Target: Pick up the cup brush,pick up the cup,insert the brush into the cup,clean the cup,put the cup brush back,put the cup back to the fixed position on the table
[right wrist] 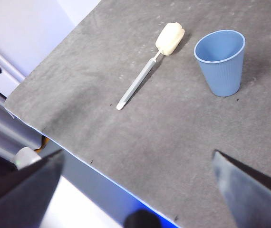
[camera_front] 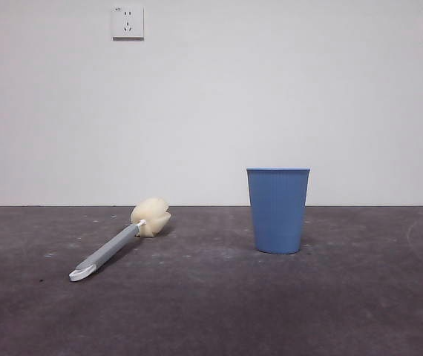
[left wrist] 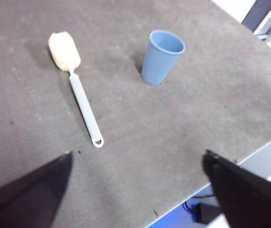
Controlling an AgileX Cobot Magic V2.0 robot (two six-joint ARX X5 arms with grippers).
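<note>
The cup brush (camera_front: 117, 243) lies flat on the table (camera_front: 211, 311), left of centre, its cream sponge head toward the wall and its white looped tip toward me. It also shows in the left wrist view (left wrist: 78, 90) and the right wrist view (right wrist: 147, 71). The blue ribbed cup (camera_front: 277, 210) stands upright to the brush's right, empty; it also shows in the left wrist view (left wrist: 160, 57) and the right wrist view (right wrist: 221, 61). My left gripper (left wrist: 138, 159) is open and empty, well above the table's near edge. My right gripper (right wrist: 138, 159) is open and empty, high near that edge too.
A white wall with two power sockets (camera_front: 127, 22) stands behind the table. The table's near edge (right wrist: 78, 156) shows in both wrist views, with floor and equipment beyond it. Neither arm shows in the front view.
</note>
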